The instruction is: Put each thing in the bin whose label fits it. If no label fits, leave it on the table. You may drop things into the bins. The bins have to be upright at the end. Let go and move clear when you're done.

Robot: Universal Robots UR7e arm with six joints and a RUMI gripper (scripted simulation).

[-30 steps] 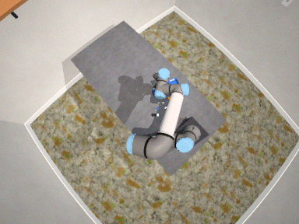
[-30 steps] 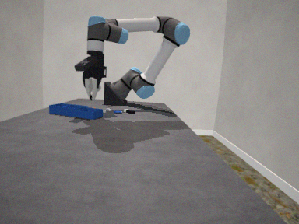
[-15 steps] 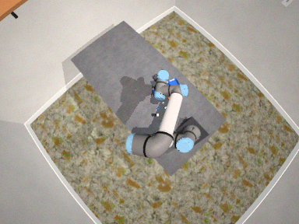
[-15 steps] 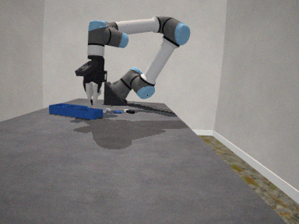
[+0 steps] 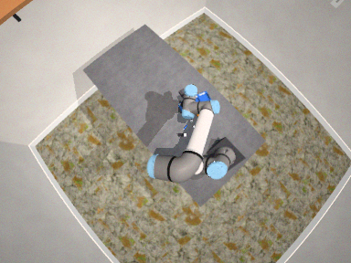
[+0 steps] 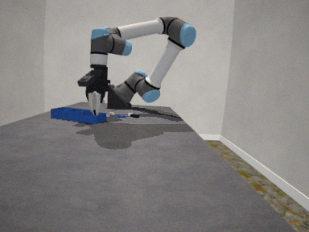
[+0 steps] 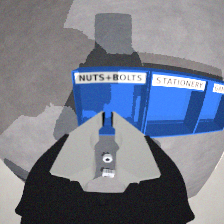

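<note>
Pale ring-shaped piece (image 7: 103, 157), perhaps a nut, lies outside the blue three-compartment bin tray (image 5: 203, 96) (image 6: 76, 115) (image 7: 148, 102), seen through the space behind the fingertips; a pale blocky piece (image 7: 107, 173) is just beside it. The end effector (image 6: 95, 114) (image 7: 108, 112) has its fingers drawn nearly together, with nothing clamped, by the NUTS+BOLTS compartment.

The ring should prove light and stiff, probably hard and a little slippery if metal, and unlikely to break. Best hold: opposite outer sides, low down, with the fingertips straddling it squarely; a grip on one edge could flick it away. Its neighbour leaves little room on that side.

The dark grey tabletop (image 5: 137, 59) (image 6: 141, 181) (image 7: 165, 30) looks flat and matt, with broad arm shadows that could obscure small dark parts. Plain pale walls (image 6: 209, 60) and a mottled green-brown floor (image 5: 219, 219) (image 6: 257, 187) surround it.
</note>
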